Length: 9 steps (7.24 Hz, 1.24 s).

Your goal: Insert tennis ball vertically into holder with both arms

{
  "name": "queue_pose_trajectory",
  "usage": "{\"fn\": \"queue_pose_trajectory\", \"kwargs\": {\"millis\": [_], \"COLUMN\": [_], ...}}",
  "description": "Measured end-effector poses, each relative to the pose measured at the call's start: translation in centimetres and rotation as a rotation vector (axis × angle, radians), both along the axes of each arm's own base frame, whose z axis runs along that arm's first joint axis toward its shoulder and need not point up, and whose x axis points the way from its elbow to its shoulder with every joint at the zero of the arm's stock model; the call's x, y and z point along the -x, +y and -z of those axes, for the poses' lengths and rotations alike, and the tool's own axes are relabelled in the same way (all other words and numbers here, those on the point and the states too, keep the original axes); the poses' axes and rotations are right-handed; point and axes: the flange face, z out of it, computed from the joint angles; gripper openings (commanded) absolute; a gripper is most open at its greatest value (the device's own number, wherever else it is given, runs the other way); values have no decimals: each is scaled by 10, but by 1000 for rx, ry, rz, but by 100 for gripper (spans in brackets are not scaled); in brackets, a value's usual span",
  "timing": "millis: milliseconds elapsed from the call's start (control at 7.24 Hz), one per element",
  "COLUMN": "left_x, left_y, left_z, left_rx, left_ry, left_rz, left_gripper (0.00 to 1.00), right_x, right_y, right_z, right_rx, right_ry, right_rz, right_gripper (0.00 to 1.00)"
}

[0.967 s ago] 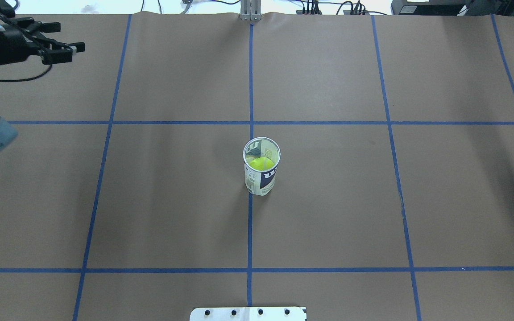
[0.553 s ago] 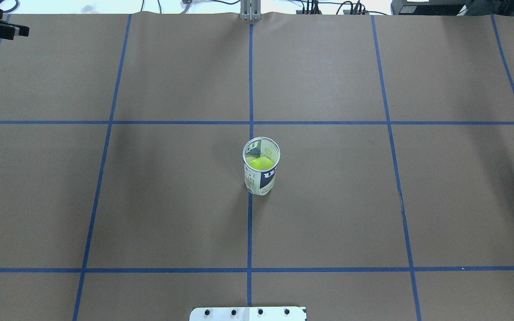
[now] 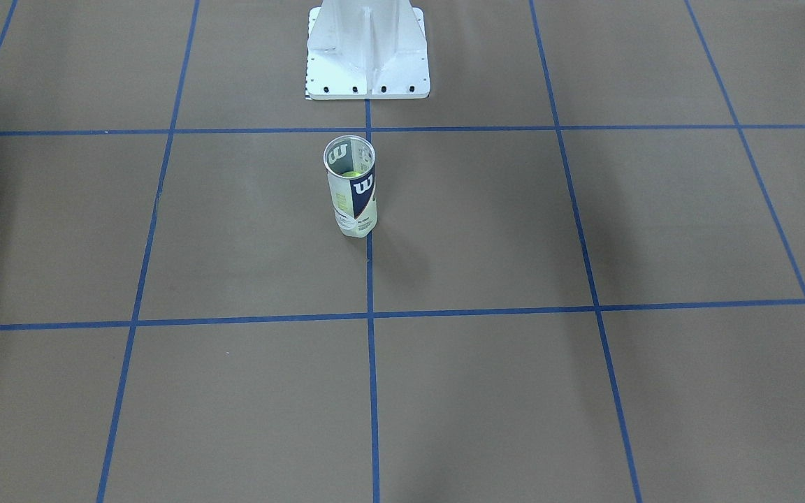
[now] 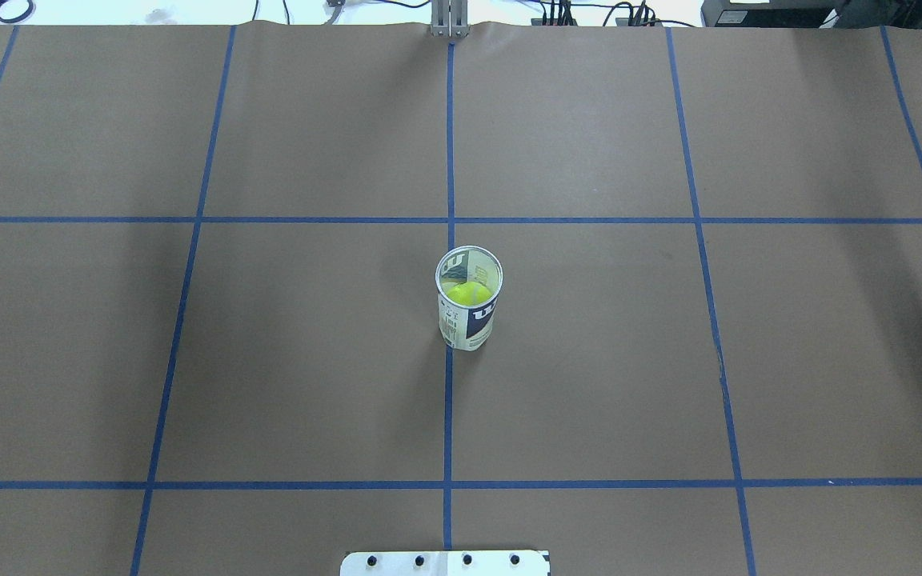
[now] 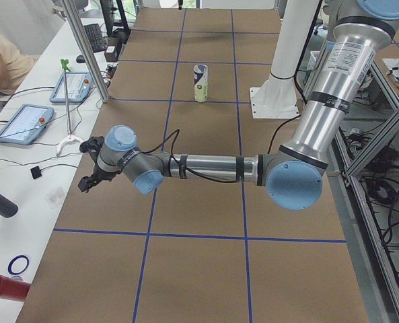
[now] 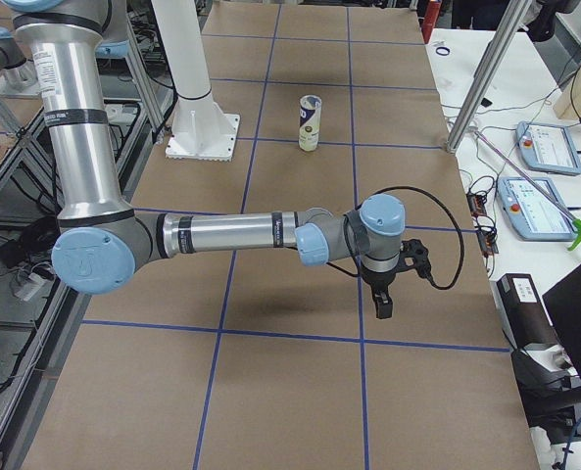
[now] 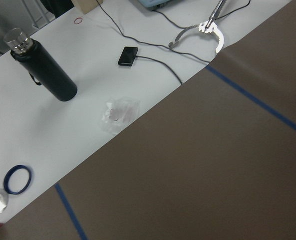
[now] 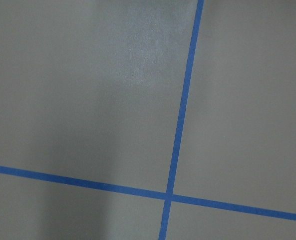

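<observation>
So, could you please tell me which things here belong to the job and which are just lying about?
For the job: can, tennis ball inside it, left arm, right arm.
Lying about: white pedestal, black bottle, tablet, red bottle.

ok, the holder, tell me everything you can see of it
The holder is a clear plastic can with a silver rim and a white and navy label bearing a white W. It stands upright, mouth open, on the brown table, right on the centre blue tape line. A yellow-green tennis ball sits inside it. Nothing else touches it.
</observation>
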Motion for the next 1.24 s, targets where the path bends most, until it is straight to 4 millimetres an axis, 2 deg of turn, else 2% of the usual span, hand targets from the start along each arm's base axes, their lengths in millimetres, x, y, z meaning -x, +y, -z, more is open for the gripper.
{"fn": "queue_pose_trajectory", "kwargs": {"millis": [276, 691, 1105, 1244], "left_x": [31, 59, 124, 131], "left_y": [-3, -8, 1, 9], "left_z": [-18, -11, -31, -36], "left_rx": [44, 132, 217, 266], "left_ry": [-168, -231, -266, -209], "left_rz": [-67, -85, 30, 105], "left_gripper": [100, 100, 100, 100], "right_x": [0, -1, -1, -1], "right_y": [1, 6, 11, 13], "right_z": [-1, -8, -16, -17], "right_rx": [1, 11, 21, 24], "right_ry": [0, 2, 3, 4], "right_rz": [1, 3, 5, 5], "right_gripper": [99, 99, 99, 99]}}
